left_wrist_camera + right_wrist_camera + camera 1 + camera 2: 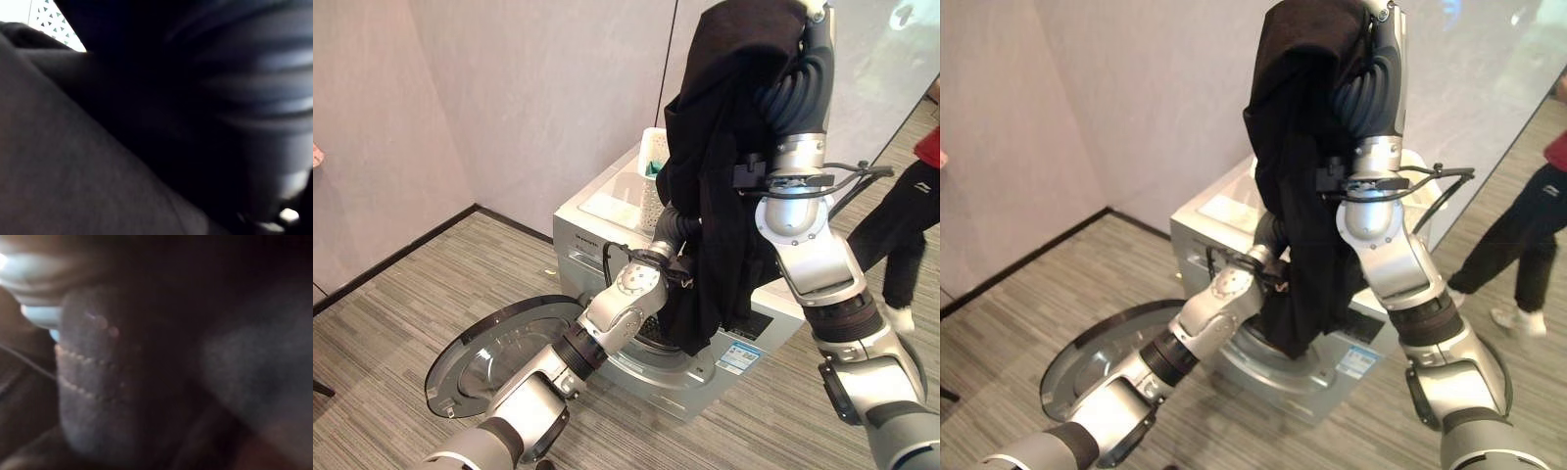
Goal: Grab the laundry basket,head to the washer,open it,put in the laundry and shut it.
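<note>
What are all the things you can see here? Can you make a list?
Black garment: one, black, hanging from the raised right arm, in front of the washer.
Washer: one, white-grey, on the floor by the wall.
Washer door: one, dark glass with grey rim, swung open to the washer's left.
Laundry basket: one, white with cut-outs, on top of the washer.
Person: one, red top, dark trousers, standing to the right.
Left hand: one, behind the garment.
Right hand: one, raised high, garment draped over it.
</note>
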Controlling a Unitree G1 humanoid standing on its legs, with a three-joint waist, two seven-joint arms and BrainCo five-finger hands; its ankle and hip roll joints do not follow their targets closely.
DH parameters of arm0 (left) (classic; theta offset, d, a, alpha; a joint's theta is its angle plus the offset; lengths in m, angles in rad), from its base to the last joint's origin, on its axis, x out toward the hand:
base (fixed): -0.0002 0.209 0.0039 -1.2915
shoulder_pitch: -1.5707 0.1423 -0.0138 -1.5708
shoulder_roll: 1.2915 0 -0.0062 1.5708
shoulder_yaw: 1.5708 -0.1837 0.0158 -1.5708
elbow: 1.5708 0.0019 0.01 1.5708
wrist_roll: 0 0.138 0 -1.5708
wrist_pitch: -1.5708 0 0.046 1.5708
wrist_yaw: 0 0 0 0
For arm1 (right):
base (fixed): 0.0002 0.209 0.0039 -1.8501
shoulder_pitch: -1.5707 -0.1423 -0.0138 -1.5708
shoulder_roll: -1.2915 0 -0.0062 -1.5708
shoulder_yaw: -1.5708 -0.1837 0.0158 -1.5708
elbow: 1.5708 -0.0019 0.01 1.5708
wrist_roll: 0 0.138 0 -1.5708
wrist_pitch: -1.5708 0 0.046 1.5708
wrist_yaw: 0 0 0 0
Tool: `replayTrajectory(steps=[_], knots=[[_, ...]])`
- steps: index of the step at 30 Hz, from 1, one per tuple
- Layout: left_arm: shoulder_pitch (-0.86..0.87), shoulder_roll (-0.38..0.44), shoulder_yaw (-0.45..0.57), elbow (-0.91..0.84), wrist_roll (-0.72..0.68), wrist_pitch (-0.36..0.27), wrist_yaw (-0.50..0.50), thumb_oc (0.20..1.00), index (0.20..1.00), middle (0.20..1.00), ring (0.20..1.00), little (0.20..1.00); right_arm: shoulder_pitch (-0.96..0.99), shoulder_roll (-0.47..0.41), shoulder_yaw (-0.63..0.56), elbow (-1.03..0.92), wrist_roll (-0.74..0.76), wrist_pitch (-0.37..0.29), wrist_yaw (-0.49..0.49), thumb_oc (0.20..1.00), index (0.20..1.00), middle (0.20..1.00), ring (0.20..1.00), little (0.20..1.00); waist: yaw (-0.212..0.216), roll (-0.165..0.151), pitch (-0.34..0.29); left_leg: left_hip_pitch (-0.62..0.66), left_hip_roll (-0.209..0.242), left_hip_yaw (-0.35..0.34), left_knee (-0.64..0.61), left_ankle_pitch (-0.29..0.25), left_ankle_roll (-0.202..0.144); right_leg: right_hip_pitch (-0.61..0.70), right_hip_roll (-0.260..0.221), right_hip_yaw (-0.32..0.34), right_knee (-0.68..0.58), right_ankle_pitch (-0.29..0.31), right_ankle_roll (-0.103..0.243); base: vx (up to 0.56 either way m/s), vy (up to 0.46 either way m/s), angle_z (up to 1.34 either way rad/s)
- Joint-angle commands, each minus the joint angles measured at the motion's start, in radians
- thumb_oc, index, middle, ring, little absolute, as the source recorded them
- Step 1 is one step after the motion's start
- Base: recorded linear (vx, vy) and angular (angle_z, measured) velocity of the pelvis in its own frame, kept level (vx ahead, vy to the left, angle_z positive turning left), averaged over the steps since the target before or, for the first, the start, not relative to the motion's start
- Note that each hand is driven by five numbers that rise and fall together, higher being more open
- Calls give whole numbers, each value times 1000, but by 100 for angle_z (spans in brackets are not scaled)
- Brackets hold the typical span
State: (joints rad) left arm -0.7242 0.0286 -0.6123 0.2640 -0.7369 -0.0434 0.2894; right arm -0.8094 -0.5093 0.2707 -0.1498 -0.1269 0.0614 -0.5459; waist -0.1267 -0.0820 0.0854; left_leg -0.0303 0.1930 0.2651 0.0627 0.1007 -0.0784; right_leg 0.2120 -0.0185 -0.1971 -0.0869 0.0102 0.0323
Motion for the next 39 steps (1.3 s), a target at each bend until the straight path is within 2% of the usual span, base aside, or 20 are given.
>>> replayTrajectory(steps=[1, 16, 23, 24, 25, 26, 30, 39], knots=[[-124, -94, -52, 59, 12, -80, -7, 200, 200, 200, 200, 200, -96, 7, -13, 11, 13, -46, -46, 200, 200, 200, 200, 200, 14, 44, -45, -25, 45, 45, -37, 21, -37, 28, 1, 5, 19, -172, 2, 0, 0, 0], [-41, -78, -15, 3, 26, -142, 32, 200, 200, 200, 200, 200, -5, 66, -14, -8, -21, -63, -61, 200, 200, 200, 200, 200, 5, 49, -42, -17, 47, 60, -40, 23, -35, 23, 3, 18, 22, -174, -2, -4, -10, -3], [56, -16, 11, -103, 72, -167, 26, 200, 200, 200, 200, 200, 114, 72, -40, -78, -44, -100, -41, 200, 200, 200, 200, 200, 7, 51, -35, -13, 48, 68, -45, 25, -34, 18, 4, 22, 20, -172, -2, -4, -8, -1], [74, -6, 12, -118, 75, -168, 27, 200, 200, 200, 200, 200, 139, 72, -45, -93, -46, -105, -34, 467, 467, 467, 467, 467, 7, 51, -36, -14, 48, 69, -44, 25, -33, 18, 4, 22, 20, -171, -2, 0, 0, 0], [84, -3, 15, -128, 74, -171, 21, 200, 200, 200, 200, 200, 155, 68, -46, -99, -45, -111, -27, 655, 655, 655, 655, 655, 6, 51, -34, -13, 48, 70, -44, 25, -33, 18, 4, 21, 20, -171, -1, 0, 0, 0], [106, 1, 18, -142, 73, -173, 18, 200, 200, 200, 200, 200, 185, 74, -56, -118, -38, -117, -18, 1000, 1000, 1000, 1000, 1000, 7, 52, -33, -12, 48, 71, -45, 25, -32, 18, 4, 21, 23, -171, -1, 0, 0, 0], [156, 21, 36, -187, 82, -184, 11, 200, 200, 200, 200, 200, 257, 70, -87, -151, -23, -143, 1, 1000, 1000, 1000, 1000, 1000, 6, 53, -30, -10, 48, 77, -47, 26, -30, 16, 2, 23, 25, -169, 1, -2, 0, -1], [200, 48, 81, -229, 98, -216, 17, 200, 200, 200, 200, 200, 363, 59, -162, -185, -81, -168, -41, 1000, 1000, 1000, 1000, 1000, -10, 68, -31, 12, 41, 108, -70, 22, -22, 11, -10, 40, 6, -153, 14, -6, 4, -11]])
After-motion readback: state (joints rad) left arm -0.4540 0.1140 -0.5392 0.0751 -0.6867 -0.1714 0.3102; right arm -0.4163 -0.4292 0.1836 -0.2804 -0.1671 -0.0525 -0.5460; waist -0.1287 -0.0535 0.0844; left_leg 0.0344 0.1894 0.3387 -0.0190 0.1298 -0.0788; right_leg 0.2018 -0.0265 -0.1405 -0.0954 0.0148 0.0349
